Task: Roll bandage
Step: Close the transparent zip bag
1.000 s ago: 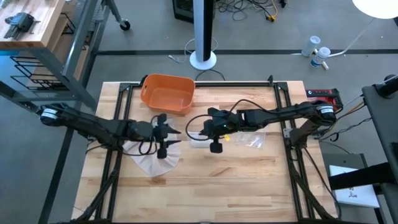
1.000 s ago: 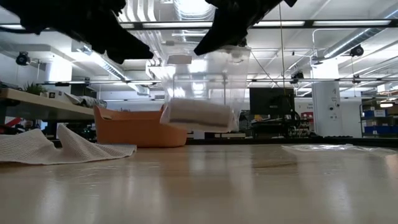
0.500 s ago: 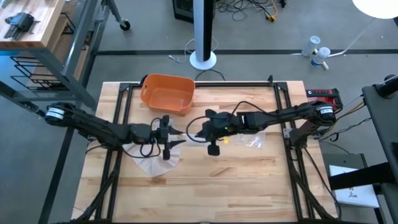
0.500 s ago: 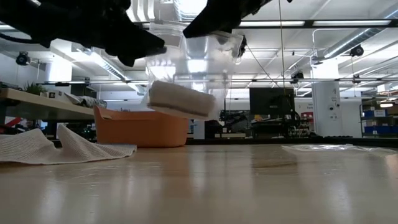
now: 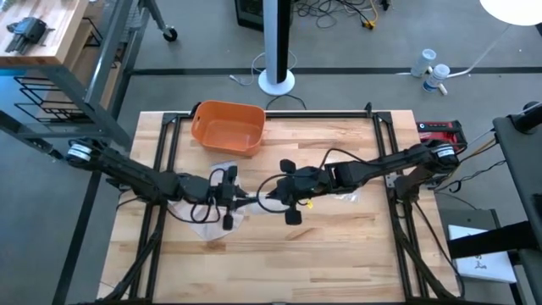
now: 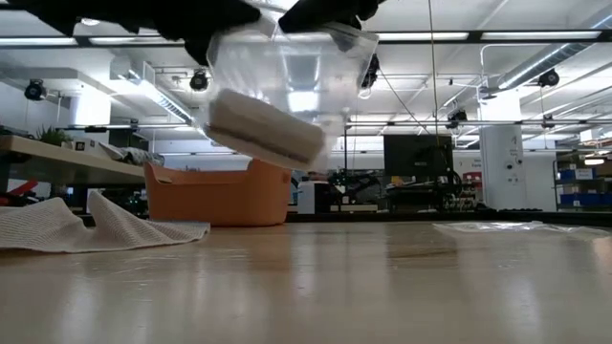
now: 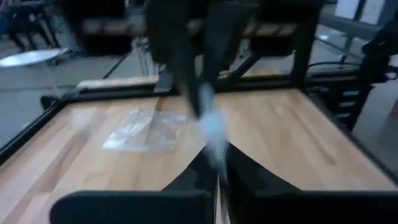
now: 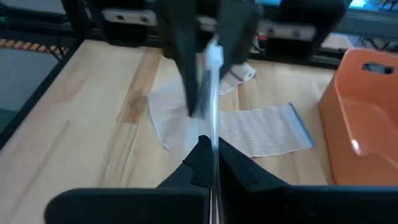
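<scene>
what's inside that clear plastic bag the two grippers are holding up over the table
In the low view the clear bag holds one white rolled bandage, tilted, in its lower part. The bag's top edge is hidden by the left gripper and right gripper pinching it.

Up top, the high camera stares straight down on the whole light wooden slatted table (image 5: 339,246). The low camera sits at tabletop level, looking across into the room, close to the boards. The 2 wrist cameras face each other over the table's middle. High and low views share the orange plastic tub (image 5: 227,127) (image 6: 218,197) at the far edge.
</scene>
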Robot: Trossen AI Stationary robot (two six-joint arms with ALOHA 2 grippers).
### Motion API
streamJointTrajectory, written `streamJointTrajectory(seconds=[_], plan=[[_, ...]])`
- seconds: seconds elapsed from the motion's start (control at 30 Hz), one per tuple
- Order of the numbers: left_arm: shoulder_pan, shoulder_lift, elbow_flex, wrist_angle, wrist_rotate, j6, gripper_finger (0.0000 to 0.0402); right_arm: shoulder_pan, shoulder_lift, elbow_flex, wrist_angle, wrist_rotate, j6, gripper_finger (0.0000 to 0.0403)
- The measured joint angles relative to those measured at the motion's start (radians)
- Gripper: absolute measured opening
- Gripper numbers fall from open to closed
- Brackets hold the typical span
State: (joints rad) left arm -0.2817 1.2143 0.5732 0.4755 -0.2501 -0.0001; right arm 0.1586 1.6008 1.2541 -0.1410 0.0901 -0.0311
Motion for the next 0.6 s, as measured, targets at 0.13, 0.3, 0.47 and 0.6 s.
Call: streamJointTrajectory(seconds=[0.13,0.3,0.47,0.6], plan=[[-0.029,0.000,0.038,-0.026,-0.006,0.012,0.0001,0.015,-0.003,0.000,-0.004,0.000,0.044,0.0005],[-0.060,0.000,0.079,-0.134,-0.045,-0.006,0.0000,0.042,-0.004,0.000,-0.009,0.001,0.046,0.0042],[-0.097,-0.001,0.103,-0.192,-0.103,-0.010,0.0000,0.054,-0.004,0.000,-0.014,0.042,0.059,0.0099],[-0.125,-0.001,0.107,-0.193,-0.108,-0.013,0.0000,0.053,0.010,-0.003,-0.010,0.040,0.090,0.0134]])
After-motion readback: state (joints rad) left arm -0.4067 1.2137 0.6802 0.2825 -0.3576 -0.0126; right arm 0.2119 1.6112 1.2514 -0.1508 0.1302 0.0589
